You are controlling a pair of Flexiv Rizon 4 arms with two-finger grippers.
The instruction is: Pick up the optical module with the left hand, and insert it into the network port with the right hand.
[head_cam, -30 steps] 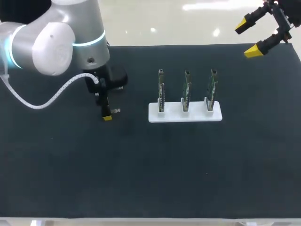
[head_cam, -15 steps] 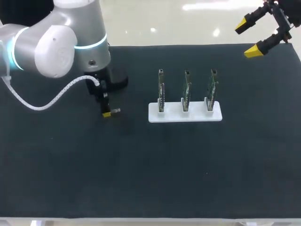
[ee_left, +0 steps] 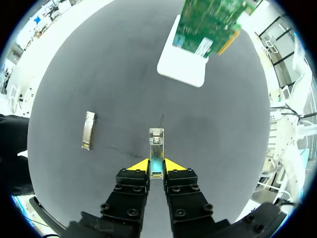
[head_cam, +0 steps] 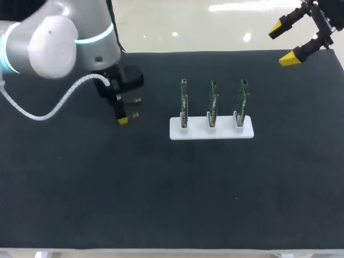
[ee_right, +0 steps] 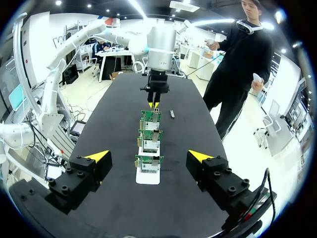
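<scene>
Head view, left of centre: left gripper (head_cam: 123, 119), fingers clamped on one end of a module (ee_left: 156, 141). Second module (ee_left: 88, 130) flat on the table (head_cam: 161, 204) beside it. Centre: three boards (head_cam: 213, 102) upright in a white base (head_cam: 212, 133). Upper right corner: right gripper (head_cam: 282, 44), fingers spread wide.

No text, number or sign is legible anywhere; the white label (ee_left: 202, 47) on the green circuit card (ee_left: 213, 20) is unreadably small.

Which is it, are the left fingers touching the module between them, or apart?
Touching. The left wrist view shows both fingers pressed against opposite sides of the module, with no gap.
</scene>
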